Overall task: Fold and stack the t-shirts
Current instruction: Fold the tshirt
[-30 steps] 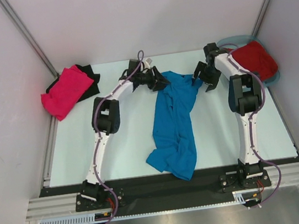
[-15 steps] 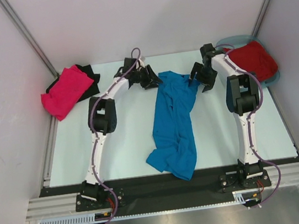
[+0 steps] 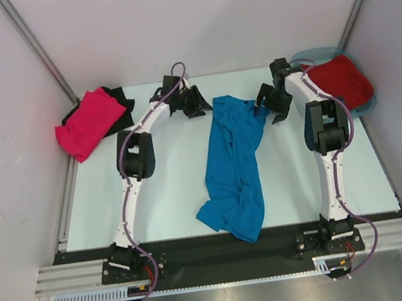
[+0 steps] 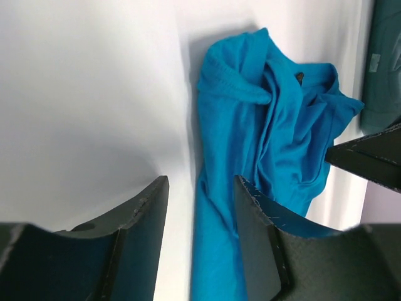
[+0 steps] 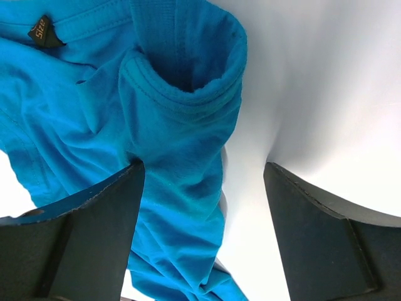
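The worktop (image 3: 162, 193) is carrying the blue t-shirt (image 3: 233, 168), which is lying bunched up down its middle. At the shirt's far end, the left gripper (image 3: 199, 107) and right gripper (image 3: 267, 109) are hanging with jaws open, gripping nothing. Each should be pinching one shoulder corner, then pulling sideways to flatten it.
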Motion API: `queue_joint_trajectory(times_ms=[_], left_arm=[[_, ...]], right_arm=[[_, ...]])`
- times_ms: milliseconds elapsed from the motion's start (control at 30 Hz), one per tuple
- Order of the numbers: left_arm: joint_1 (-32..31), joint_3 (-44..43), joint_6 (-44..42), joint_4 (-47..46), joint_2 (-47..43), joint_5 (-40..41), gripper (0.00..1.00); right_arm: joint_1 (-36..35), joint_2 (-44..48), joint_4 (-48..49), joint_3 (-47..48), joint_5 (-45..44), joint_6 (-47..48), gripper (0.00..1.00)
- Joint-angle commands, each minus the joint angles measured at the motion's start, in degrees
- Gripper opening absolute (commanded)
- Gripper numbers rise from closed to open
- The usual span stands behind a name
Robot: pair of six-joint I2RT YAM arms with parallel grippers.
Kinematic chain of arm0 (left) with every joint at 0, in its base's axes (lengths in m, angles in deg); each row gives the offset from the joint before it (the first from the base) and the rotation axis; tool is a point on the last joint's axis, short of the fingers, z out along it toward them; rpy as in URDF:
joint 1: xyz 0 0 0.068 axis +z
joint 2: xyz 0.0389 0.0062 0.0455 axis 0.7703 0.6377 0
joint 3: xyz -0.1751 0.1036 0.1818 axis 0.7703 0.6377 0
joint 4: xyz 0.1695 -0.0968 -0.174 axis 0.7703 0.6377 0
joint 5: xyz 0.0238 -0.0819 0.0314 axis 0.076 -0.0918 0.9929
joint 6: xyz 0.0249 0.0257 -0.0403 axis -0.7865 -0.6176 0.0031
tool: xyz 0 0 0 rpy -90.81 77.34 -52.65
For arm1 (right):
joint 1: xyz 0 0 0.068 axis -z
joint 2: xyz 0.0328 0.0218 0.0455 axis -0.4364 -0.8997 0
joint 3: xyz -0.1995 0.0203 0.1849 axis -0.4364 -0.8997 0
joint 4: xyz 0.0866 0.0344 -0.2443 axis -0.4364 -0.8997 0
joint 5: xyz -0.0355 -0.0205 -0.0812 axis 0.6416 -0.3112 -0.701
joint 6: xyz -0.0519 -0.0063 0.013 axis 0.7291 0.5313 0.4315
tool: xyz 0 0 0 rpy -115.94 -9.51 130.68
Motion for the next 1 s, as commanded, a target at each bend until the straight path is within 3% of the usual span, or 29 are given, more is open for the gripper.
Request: queue_joint_trajectory(times_ms=[0, 567, 767, 967], left_arm=[[-1.21, -4.30, 0.65, -0.72, 1.50, -0.74, 0.52], [-5.16, -5.44, 5.84, -5.03, 7.75, -6.98, 0.50], [-4.73, -4.91, 6.10, -5.55, 6.61, -5.75, 0.05], [-1.13, -8.16, 8.65, -7.74, 5.99, -3.56, 0.00]], right_arm=[[-0.13, 0.41, -1.31, 2.73, 0.24, 1.60, 0.83], [-1.44, 2.35, -3.33, 3.26, -1.43, 1.08, 0.83], [-1.71, 2.61, -3.86, 3.08, -2.40, 0.64, 0.83], [-1.80, 2.53, -3.77, 2.91, -2.40, 0.11, 0.83]])
